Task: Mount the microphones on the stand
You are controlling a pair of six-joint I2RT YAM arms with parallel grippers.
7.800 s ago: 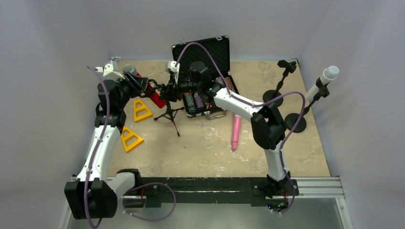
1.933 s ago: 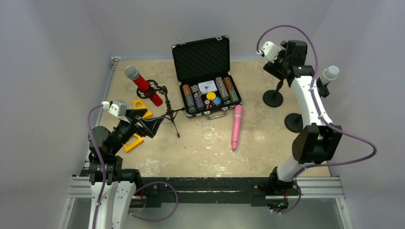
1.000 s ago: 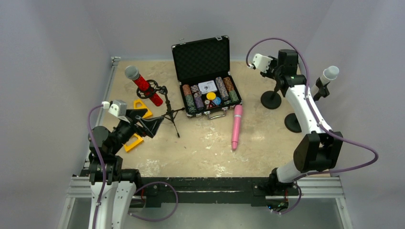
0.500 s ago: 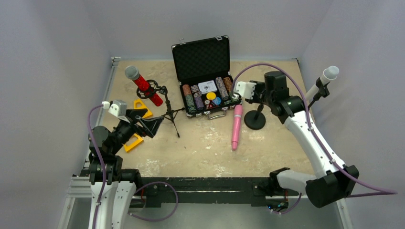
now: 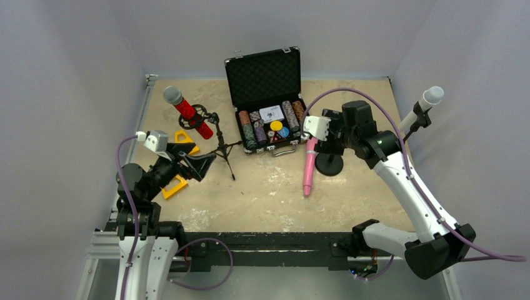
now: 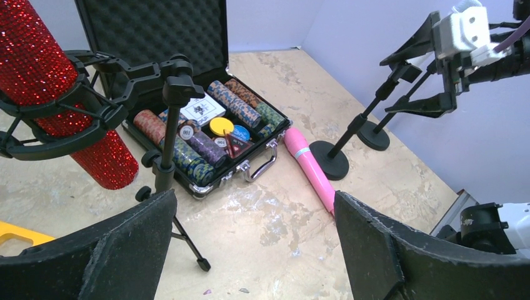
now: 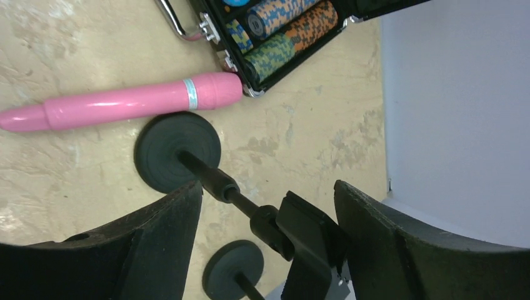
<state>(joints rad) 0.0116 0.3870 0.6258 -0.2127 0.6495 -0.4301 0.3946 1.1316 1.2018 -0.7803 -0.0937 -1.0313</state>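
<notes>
Top external view shows you the right gripper point(image 5: 325, 139) over a round-based stand point(image 5: 329, 165) near the middle of the worktop point(image 5: 262, 200). Its fingers are spread wide on either side of the stand's clip. In the right wrist view the clip point(image 7: 306, 234) sits close to one finger, and you cannot tell whether they touch. The stand's base rests on the worktop.

The pink microphone point(image 5: 308, 165) lies flat just beside that base, its head end next to the open chip case point(image 5: 265, 75). The glittery red microphone point(image 5: 187, 114) is tilted in the ring mount of a tripod stand point(image 5: 220, 140) at the far left. The white microphone point(image 5: 429, 97) is clipped at an angle to a thin stand point(image 5: 412, 122) at the right edge.

Your left gripper point(image 5: 199, 161) hangs above the worktop near the tripod stand. It is wide open and holds nothing. Two yellow triangles point(image 5: 172, 185) lie beside it.
</notes>
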